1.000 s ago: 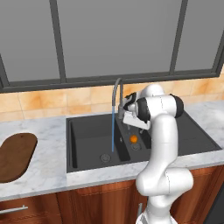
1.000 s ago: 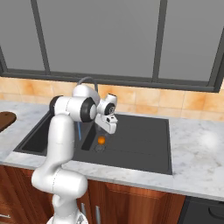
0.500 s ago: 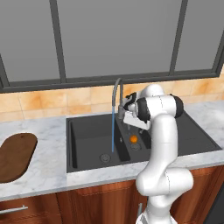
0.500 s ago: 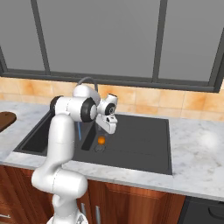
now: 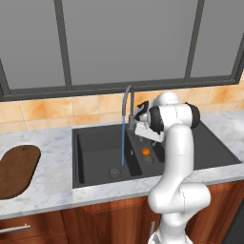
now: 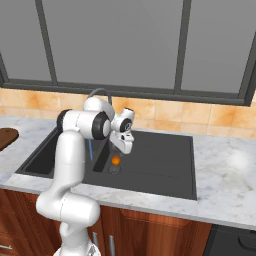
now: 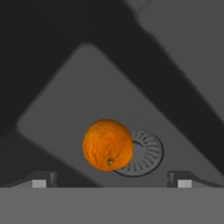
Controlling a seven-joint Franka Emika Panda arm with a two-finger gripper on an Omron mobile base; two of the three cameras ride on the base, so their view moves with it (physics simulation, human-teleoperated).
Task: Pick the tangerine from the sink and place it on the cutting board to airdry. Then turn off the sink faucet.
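Note:
The tangerine point(image 5: 145, 151) point(image 6: 116, 160) lies on the floor of the black sink point(image 5: 95, 136) point(image 6: 165, 150), in the basin right of the faucet, touching its round drain point(image 7: 146, 153). In the hand view the tangerine point(image 7: 107, 144) sits centred just ahead of the fingertips. My gripper point(image 5: 144, 139) point(image 6: 123, 150) point(image 7: 111, 183) hangs a short way above the fruit, open, with nothing between its fingers. The grey gooseneck faucet point(image 5: 127, 102) point(image 6: 100, 92) runs a thin blue stream point(image 5: 123, 143) into the left basin. The dark brown cutting board point(image 5: 16, 169) point(image 6: 5, 136) lies on the counter far left.
The marble counter point(image 5: 47, 195) point(image 6: 225, 175) surrounds the sink. A tiled backsplash and a window run behind it. The basin divider point(image 5: 136, 162) stands just left of the tangerine. Wooden cabinet fronts are below the counter edge.

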